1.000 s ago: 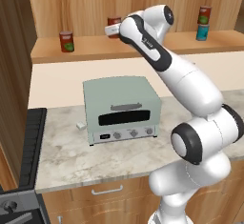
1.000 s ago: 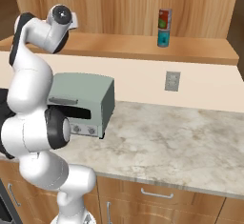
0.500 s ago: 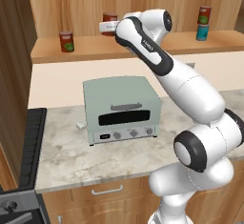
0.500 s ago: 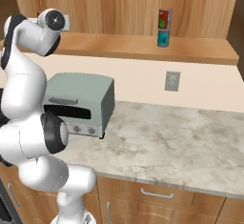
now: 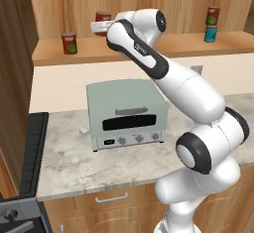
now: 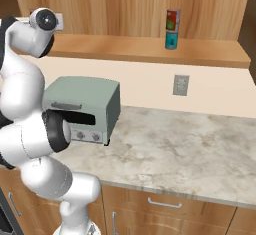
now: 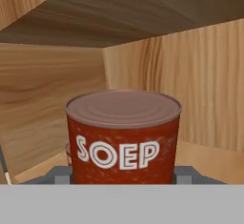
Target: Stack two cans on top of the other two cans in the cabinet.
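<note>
My gripper (image 5: 101, 25) is shut on a red can (image 5: 103, 17) and holds it up above the cabinet shelf (image 5: 163, 46). In the hand view this can (image 7: 123, 137), lettered SOEP, sits between the two fingertips (image 7: 183, 174). A second red can (image 5: 69, 43) with a green patch stands on the shelf to the left of and below the held one; its edge (image 7: 68, 152) peeks out behind the held can. At the shelf's right end a red can (image 5: 213, 15) stands stacked on a teal-blue can (image 5: 211, 32); the same stack (image 6: 172, 28) shows in the right base view.
A grey-green toaster oven (image 5: 126, 113) stands on the marble counter (image 5: 64, 152) under the shelf, with a small white block (image 5: 85, 131) beside it. A stove edge (image 5: 32, 152) is at the left. The cabinet's side wall (image 7: 47, 99) and top are close around the hand.
The gripper has moved left along the shelf with the red can, nearer to the red can standing at the left. The stack at the right has not moved.
</note>
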### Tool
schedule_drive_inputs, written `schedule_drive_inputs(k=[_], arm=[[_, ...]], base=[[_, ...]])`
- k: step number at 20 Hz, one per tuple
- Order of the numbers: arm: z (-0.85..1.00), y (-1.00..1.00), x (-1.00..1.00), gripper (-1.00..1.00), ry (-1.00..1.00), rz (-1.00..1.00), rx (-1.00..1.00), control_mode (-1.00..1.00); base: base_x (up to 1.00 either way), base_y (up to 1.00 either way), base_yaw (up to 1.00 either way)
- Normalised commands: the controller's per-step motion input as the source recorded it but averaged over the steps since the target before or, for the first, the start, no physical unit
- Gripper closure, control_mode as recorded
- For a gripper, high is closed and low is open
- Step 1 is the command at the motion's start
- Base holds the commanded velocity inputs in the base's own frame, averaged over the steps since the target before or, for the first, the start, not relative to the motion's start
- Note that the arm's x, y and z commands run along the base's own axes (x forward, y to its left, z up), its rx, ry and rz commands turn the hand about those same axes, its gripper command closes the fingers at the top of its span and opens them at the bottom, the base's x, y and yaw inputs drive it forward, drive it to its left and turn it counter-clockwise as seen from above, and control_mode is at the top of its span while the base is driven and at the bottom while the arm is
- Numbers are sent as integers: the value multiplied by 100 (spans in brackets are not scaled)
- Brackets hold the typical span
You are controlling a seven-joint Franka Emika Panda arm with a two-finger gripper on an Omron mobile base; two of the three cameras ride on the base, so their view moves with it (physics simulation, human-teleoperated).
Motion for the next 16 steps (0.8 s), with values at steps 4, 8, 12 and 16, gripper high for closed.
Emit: schedule_drive_inputs(k=[4,8,12,16], arm=[[17,32,0,100,0,0,-6,-100],[3,35,6,100,0,0,-5,-100],[0,38,10,100,0,0,-4,-100],[-3,27,1,100,0,0,-5,-100]], base=[[0,0,0],[0,0,0],[0,0,0],[0,0,0]])
